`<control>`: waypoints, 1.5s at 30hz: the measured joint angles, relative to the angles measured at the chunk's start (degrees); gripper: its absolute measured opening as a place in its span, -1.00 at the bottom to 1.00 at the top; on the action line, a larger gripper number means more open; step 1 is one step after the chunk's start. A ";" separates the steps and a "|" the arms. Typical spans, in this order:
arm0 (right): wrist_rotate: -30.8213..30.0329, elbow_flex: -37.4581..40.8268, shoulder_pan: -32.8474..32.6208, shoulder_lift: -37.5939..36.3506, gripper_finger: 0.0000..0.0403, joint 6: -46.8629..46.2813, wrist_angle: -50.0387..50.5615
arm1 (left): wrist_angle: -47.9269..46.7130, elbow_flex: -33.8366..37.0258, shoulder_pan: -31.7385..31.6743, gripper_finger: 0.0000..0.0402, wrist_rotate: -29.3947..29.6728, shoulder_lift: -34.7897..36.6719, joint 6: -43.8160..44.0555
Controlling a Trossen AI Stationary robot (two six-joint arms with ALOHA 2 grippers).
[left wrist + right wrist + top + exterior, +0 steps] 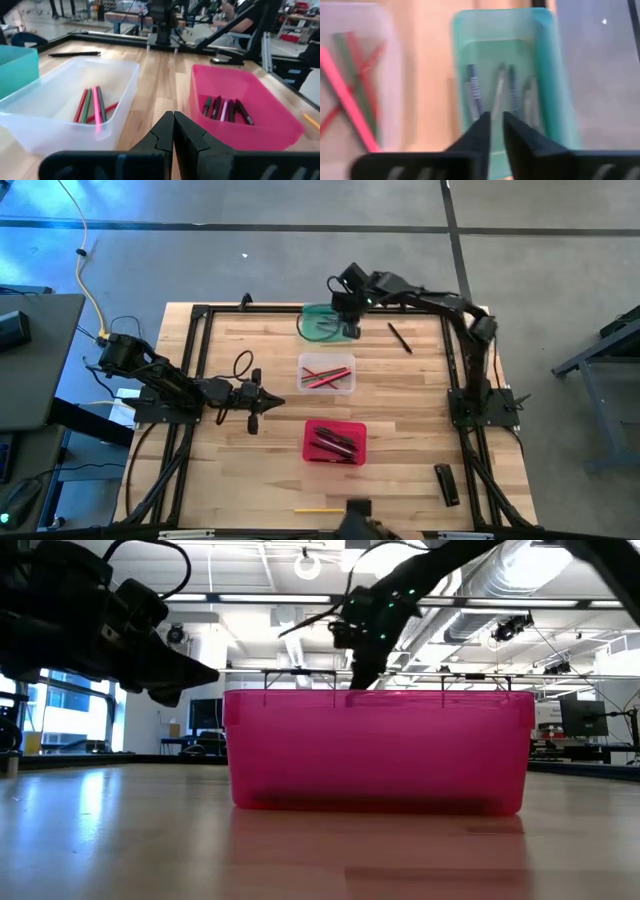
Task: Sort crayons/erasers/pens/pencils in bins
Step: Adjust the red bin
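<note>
Three bins stand in a row down the table's middle: the teal one (310,323) farthest, the clear one (327,387) in the middle, the red one (335,456) nearest. Several thin bluish sticks (474,92) lie in the teal bin (547,75). Red, pink and green pencils (92,104) lie in the clear bin, and dark pens (220,107) in the red bin. My right gripper (496,125) hangs over the teal bin, open by a narrow gap with nothing in it. My left gripper (173,131) waits shut at the table's left, facing the bins.
A black pen (400,338) lies on the wood right of the teal bin. A yellow pencil (315,509) lies near the front edge, and a black block (447,483) at the near right. A black metal frame (200,360) rims the table.
</note>
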State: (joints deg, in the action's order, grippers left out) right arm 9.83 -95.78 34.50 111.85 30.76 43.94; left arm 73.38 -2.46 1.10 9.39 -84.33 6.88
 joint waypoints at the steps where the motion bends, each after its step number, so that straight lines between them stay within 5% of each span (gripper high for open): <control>1: 0.17 2.94 -0.58 -1.90 -0.94 -0.47 -1.41 | -0.42 0.00 0.00 -1.00 0.33 0.00 0.24; 8: -2.24 28.36 -7.52 -18.42 -0.95 -10.85 -13.59 | -2.56 -0.02 0.00 -1.00 -1.25 0.00 2.57; 18: -4.03 47.51 -32.52 -35.24 -1.00 -38.38 -13.41 | -18.19 -5.42 4.43 -1.00 -12.21 0.00 5.03; 22: -4.38 50.97 -41.57 -35.45 -1.00 -48.62 -13.18 | -26.60 -9.84 8.64 -1.00 -12.66 -0.74 5.00; 28: -4.91 54.13 -50.28 -34.92 -1.00 -57.00 -20.62 | -27.38 -13.62 12.65 -1.00 -6.20 -4.40 6.55; 38: -7.67 54.72 -53.62 -28.35 -1.00 -59.40 -26.55 | -28.99 -23.31 15.16 -1.00 -3.59 -16.95 8.00; 45: -9.13 54.55 -53.28 -25.15 -1.00 -59.00 -32.64 | -33.33 -24.68 15.10 -1.00 0.55 -16.33 9.54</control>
State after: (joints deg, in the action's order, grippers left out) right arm 0.70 -41.23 -18.78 86.70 -28.24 11.30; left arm 40.05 -27.14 16.21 9.93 -100.67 16.42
